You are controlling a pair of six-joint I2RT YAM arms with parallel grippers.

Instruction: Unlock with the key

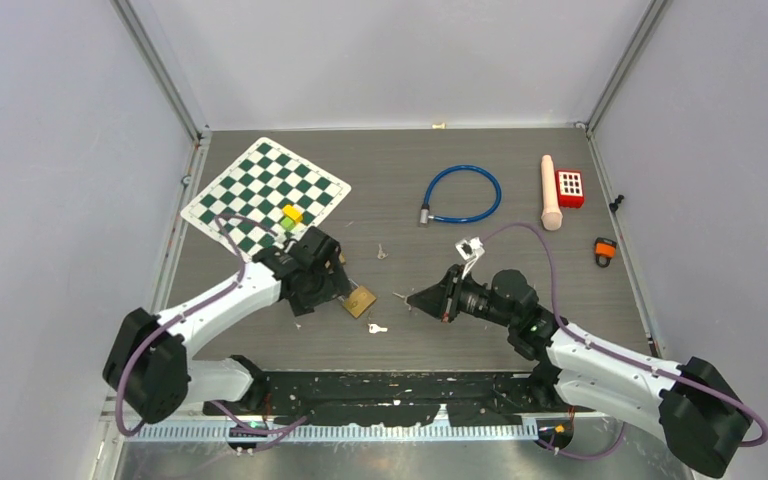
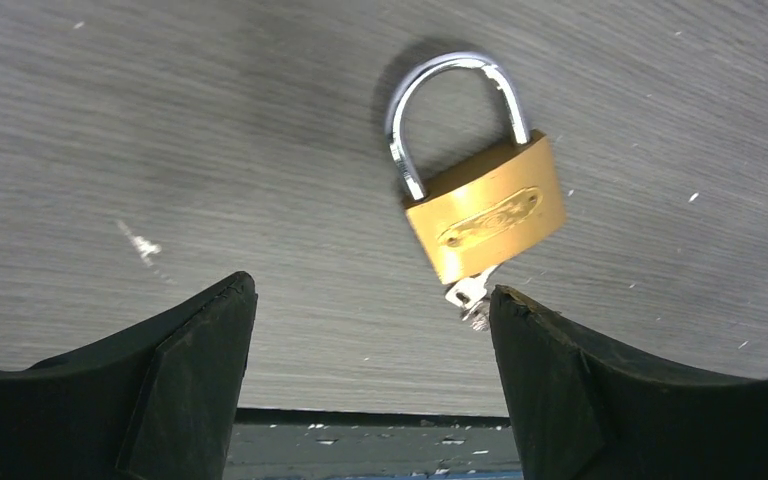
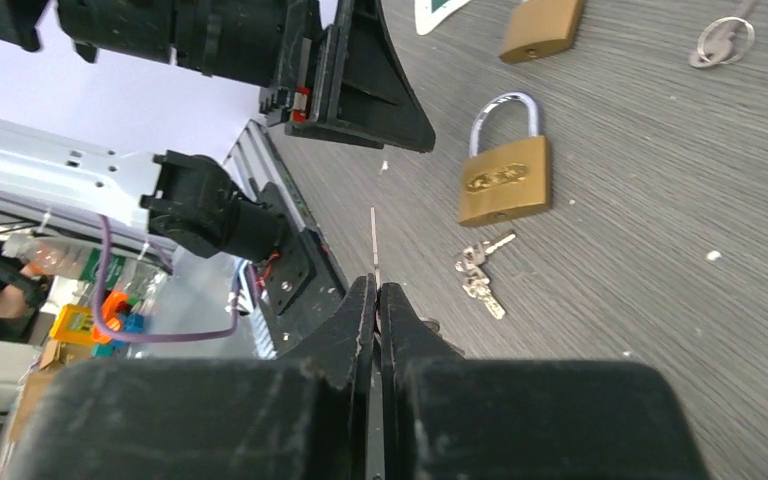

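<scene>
Lying just beyond wide-spread, empty left fingers [image 2: 190, 380]: brass padlock [image 2: 485, 215], keys [image 2: 470, 293] beside it (right fingers [image 3: 350, 330] pinching a thin sliver [image 3: 374, 245]).

A dark grey wood-grain table [image 1: 400, 160] is boxed in on three sides by plain pale walls [image 1: 390, 60], with aluminium posts [image 1: 160, 70] at the far corners. The light is soft and even. A metal rail [image 1: 360, 432] lines the near edge.

No legible text, number or brand in any view. Padlock [image 2: 485, 210]: oval stamp on the brass face, characters too blurred to read. Red block [image 1: 570, 187], 2 o'clock: white squares, nothing resolvable.
</scene>
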